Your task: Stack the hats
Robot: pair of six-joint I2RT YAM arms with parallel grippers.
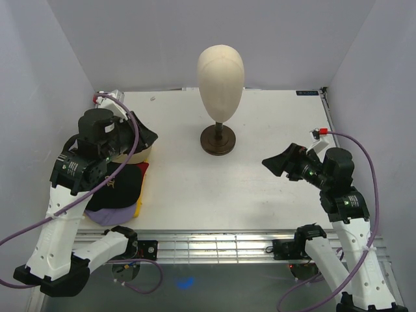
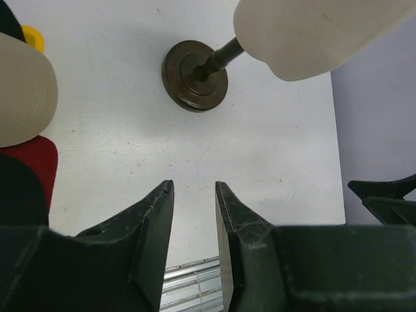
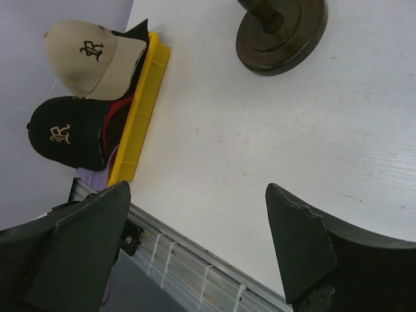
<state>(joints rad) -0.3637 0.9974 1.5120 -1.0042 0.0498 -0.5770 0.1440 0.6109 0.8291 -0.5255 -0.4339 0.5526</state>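
The hats lie in a heap on a yellow tray (image 1: 139, 207) at the table's left. A tan cap (image 3: 91, 55) lies at the far end and a black cap with a logo (image 3: 65, 133) nearer. A red cap (image 3: 116, 114) shows between them and a lavender one (image 1: 107, 216) sticks out underneath. My left gripper (image 1: 146, 136) hovers above the tan cap's inner side, its jaws a little apart and empty (image 2: 194, 187). My right gripper (image 1: 276, 162) is wide open and empty over the table's right half (image 3: 196, 188), far from the hats.
A cream mannequin head (image 1: 221, 71) on a dark round stand (image 1: 218, 140) stands at the middle back. It also shows in the left wrist view (image 2: 195, 75). Grey walls close in the table on three sides. A metal rail (image 1: 214, 244) runs along the near edge.
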